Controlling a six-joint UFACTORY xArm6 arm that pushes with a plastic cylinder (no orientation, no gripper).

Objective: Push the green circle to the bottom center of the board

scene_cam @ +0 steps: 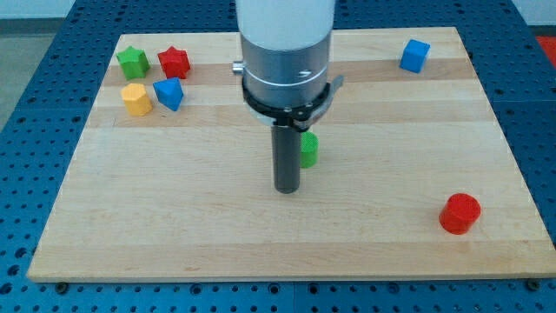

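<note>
Near green circle [309, 149]: my tip [287, 189]

No text, label, brand, number or sign can be read anywhere in the camera view.
</note>
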